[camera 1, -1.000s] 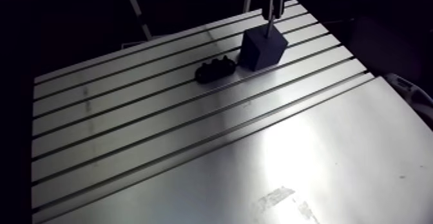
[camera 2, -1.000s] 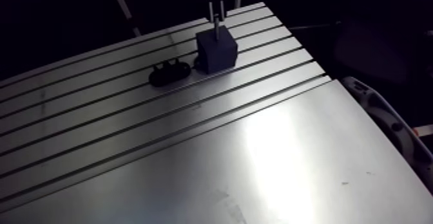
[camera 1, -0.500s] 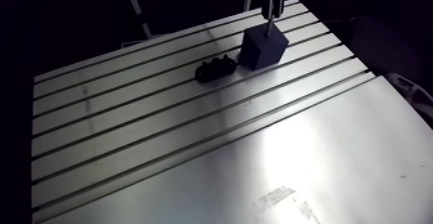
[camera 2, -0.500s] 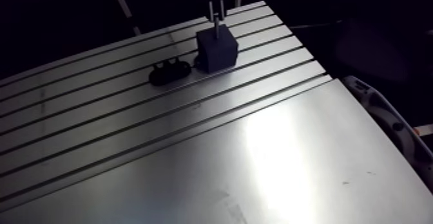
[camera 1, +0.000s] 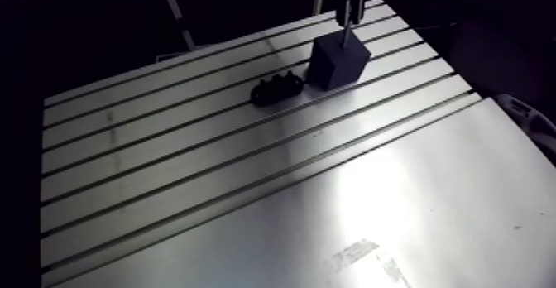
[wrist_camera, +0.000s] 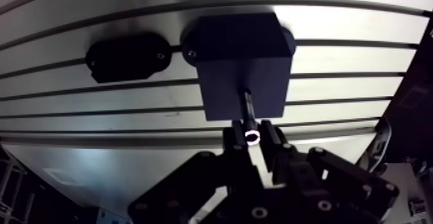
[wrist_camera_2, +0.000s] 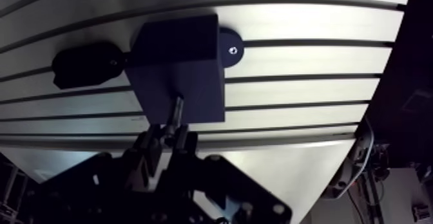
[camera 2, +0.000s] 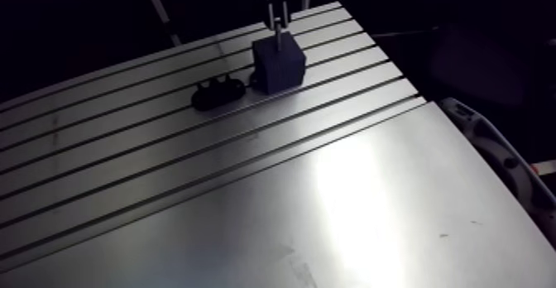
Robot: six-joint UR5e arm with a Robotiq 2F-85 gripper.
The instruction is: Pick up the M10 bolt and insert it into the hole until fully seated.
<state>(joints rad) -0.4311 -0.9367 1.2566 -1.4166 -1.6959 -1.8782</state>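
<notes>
A dark blue block (wrist_camera: pixel 240 62) stands on the slotted table (camera 1: pixel 207 184) near its far right corner. The M10 bolt (wrist_camera: pixel 247 107) points down into the block's top face, its tip at the hole; its shank still shows above the block. My gripper (wrist_camera: pixel 251 136) is shut on the bolt's head end, directly over the block. In the arm view the gripper (camera 1: pixel 346 10) comes down from above onto the block (camera 1: pixel 337 60), with the bolt (camera 1: pixel 345 33) as a thin bright pin between them.
A low black holder (wrist_camera: pixel 127 56) lies on the table just beside the block, also seen in the arm view (camera 1: pixel 276 87). The table's far edge and right edge run close to the block. A smooth metal plate (camera 1: pixel 397 208) covers the near part.
</notes>
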